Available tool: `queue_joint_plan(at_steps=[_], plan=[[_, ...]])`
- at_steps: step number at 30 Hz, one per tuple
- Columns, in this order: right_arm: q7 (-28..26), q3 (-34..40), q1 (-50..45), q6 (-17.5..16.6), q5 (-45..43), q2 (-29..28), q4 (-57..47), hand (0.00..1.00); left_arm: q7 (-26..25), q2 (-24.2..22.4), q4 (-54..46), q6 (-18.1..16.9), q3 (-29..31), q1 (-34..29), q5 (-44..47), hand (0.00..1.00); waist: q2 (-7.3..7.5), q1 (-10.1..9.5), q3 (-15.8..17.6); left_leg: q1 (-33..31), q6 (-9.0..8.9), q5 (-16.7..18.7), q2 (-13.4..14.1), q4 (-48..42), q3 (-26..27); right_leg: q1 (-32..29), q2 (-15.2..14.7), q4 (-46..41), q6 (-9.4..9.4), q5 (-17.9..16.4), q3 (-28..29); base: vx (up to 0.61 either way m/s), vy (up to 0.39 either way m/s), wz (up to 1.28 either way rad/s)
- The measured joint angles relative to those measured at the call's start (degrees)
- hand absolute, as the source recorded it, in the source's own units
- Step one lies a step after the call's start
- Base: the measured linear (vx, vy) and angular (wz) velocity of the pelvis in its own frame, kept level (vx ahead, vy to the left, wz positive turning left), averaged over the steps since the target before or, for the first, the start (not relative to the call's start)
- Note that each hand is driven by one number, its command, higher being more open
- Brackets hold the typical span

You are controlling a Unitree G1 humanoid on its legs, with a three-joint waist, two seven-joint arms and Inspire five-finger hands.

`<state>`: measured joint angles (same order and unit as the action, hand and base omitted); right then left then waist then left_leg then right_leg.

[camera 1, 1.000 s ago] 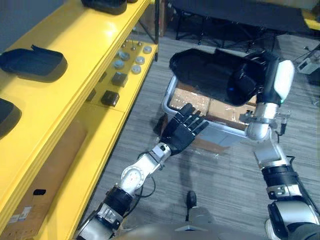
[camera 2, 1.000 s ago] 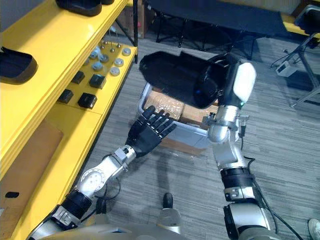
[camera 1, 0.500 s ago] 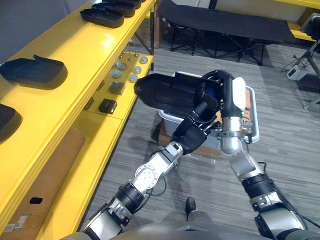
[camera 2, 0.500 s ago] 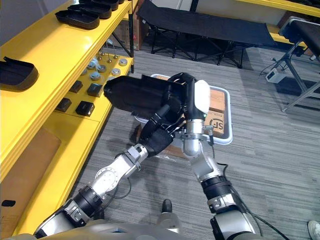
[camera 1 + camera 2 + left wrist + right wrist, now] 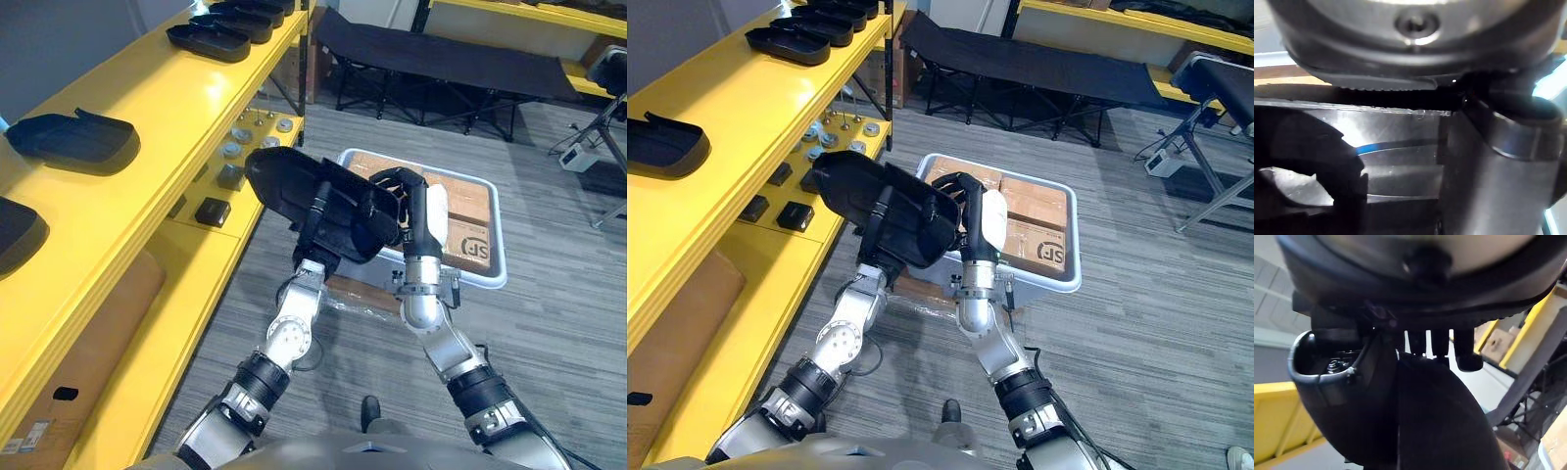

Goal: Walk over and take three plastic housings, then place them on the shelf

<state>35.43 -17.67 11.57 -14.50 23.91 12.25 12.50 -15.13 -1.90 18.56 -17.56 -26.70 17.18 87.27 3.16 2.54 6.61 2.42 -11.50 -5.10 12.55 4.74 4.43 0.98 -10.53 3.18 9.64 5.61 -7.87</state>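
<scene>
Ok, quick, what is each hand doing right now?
Left hand: against the black plastic housing; open or closed cannot be told.
Right hand: closed on the same housing.

Your two arms are silver-grey metal. The left arm [image 5: 287, 336] carries a round, pale disc at its joint, and the right arm [image 5: 431, 328] has a rounded silver knuckle below the wrist. Each wears a black collar lower down. Both end in dark, glossy hands: the left hand [image 5: 323, 235] is all black, while the right hand [image 5: 413, 220] bears a long white cover [image 5: 436, 217] on its back. Up close, you see a recessed screw [image 5: 1417, 22] in the left hand's rounded base, above a finely toothed edge.
</scene>
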Motion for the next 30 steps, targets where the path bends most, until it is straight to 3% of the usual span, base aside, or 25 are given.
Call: queue_joint_plan(at_steps=[4, 7, 9, 10, 12, 16, 17, 21, 25, 30], plan=[[0.5, -0.4, -0.5, 0.0, 0.0, -1.1, 0.0, 0.0, 0.9, 0.0, 0.0, 1.7, 1.9, -0.2, 0.0, 0.0, 0.26, -0.45, -0.2, 0.0, -0.01, 0.1, 0.0, 0.0, 0.0, 0.0, 0.0, 0.0, 0.0, 0.0, 0.0, 0.0, 0.0, 0.0], [1.7, -0.4, -0.8, -0.3, 0.1, -1.1, -0.1, 0.0, 8.0, 0.5, 2.2, 8.3, 3.3, -0.4, 0.1, 0.0, 0.58, -0.71, -0.4, 0.0, -0.01, 0.1, 0.0, 0.0, 0.0, 0.1, 0.0, 0.0, 0.0, 0.0, 0.0, 0.0, 0.0, 0.0], [2.4, -0.4, -1.5, -1.5, 0.1, -0.8, -0.5, 0.0, 9.7, 0.7, 2.4, 9.8, 3.3, -0.5, 0.4, 0.0, 0.62, -0.68, -0.4, 0.0, -0.01, 0.1, 0.0, 0.0, 0.0, 0.1, 0.0, 0.0, 0.0, 0.0, 0.0, 0.0, 0.0, 0.0], [3.5, -0.3, -2.8, -3.0, 0.1, -0.5, -2.3, 0.0, 12.8, 0.7, 2.4, 10.9, 3.3, -0.6, 0.4, 0.0, 0.62, -0.61, -0.4, 0.0, 0.0, 0.1, 0.0, 0.0, 0.0, 0.1, 0.0, 0.1, -0.01, 0.0, 0.0, 0.0, 0.0, 0.0], [4.9, -0.4, -4.1, -4.8, 0.4, -0.2, -4.8, 0.0, 16.1, 0.7, 2.3, 11.0, 3.0, -0.5, 0.1, 0.0, 0.68, -0.16, -0.5, 0.1, 0.0, 0.1, 0.0, 0.0, 0.1, 0.2, 0.0, 0.1, -0.02, 0.0, 0.0, 0.0, 0.0, 0.0], [6.7, -0.9, -5.7, -5.1, 0.3, -0.5, -6.3, 0.0, 17.5, 1.3, 2.3, 10.1, 1.4, -0.5, 0.3, 0.0, 1.15, 0.78, -0.8, 0.1, 0.05, 0.6, -0.1, -0.7, 0.3, 0.2, -0.1, 0.1, -0.03, 0.0, 0.2, -0.02, 0.004, -0.03], [7.2, -1.0, -6.4, -5.1, 0.3, -0.4, -6.5, 1.0, 17.5, 1.9, 2.3, 9.8, 0.3, -0.5, 0.6, 0.0, 1.21, 0.82, -0.9, 0.1, 0.01, 0.8, -0.1, -1.0, 0.3, 0.3, -0.2, 0.1, -0.04, 0.0, 0.3, -0.02, 0.007, -0.05], [8.4, -2.4, -6.9, -6.7, 0.1, -0.4, -6.5, 1.0, 17.5, 2.5, 2.2, 5.7, -3.3, -0.5, 2.5, 0.0, 1.19, 0.88, -1.0, -0.1, 0.01, 1.4, -0.1, -1.6, 0.4, 0.3, -0.2, 0.1, -0.12, -0.1, 0.4, 0.0, 0.002, -0.01], [7.2, -3.9, -6.9, -8.7, 0.0, -0.7, -7.3, 1.0, 17.4, 2.6, 1.6, 3.7, -4.4, -0.5, 2.5, 0.0, 1.19, 0.85, -1.0, -0.3, 0.01, 1.4, -0.1, -1.6, 0.4, 0.1, -0.3, 0.1, -0.14, -0.1, 0.3, 0.0, 0.0, 0.0], [0.9, -2.1, -6.9, -6.8, -3.5, -0.7, -10.5, 1.0, 9.7, 2.6, -4.9, -0.1, -0.9, -0.9, -11.3, 0.0, 1.13, 0.75, -1.0, -0.4, -0.01, 1.4, -0.2, -1.6, 0.4, 0.0, -0.2, 0.1, -0.17, -0.1, 0.3, 0.0, 0.0, 0.0]])
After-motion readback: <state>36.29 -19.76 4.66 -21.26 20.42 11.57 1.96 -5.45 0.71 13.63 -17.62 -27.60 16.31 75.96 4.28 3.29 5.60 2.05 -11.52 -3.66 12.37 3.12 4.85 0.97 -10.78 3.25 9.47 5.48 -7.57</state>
